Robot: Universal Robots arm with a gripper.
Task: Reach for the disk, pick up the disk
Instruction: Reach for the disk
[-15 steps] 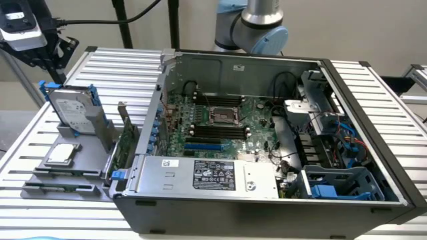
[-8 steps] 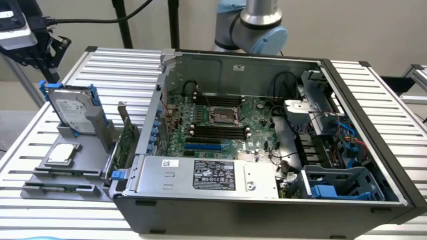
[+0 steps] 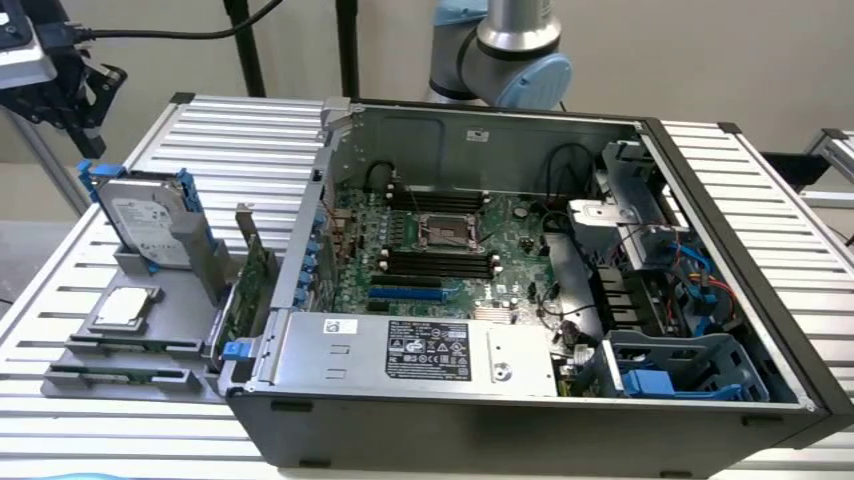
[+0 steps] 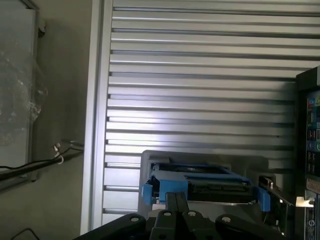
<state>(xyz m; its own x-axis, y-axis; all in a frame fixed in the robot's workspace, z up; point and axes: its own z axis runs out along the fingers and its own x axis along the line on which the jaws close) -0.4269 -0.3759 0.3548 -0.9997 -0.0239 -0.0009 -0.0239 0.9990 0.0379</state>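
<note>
Blue plastic rails (image 3: 91,185) are seen on both sides of the disk (image 3: 138,222), which is stood upright on edge in a grey holder (image 3: 134,270) on the slatted metal tabletop (image 3: 240,130), at the exterior view's left of the open computer case (image 3: 534,250). A smaller flat silver part (image 3: 123,308) is laid on a lower step of the same holder, near the disk but apart from it.

The tool (image 3: 64,100) is held above the disk and only a little apart from it — no contact is made. In the wrist view the disk's upper edge is framed just ahead of the tool's dark body, with the holder's grey wall behind it, so the tool is judged to be roughly lined up over its target. The tool's fingers are together.

The task is judged to be at its opening stage: the reach is not yet completed, and the disk is not gripped and is seated in its holder, unlifted — the closing on the disk and the lifting of it are both left to be done
</note>
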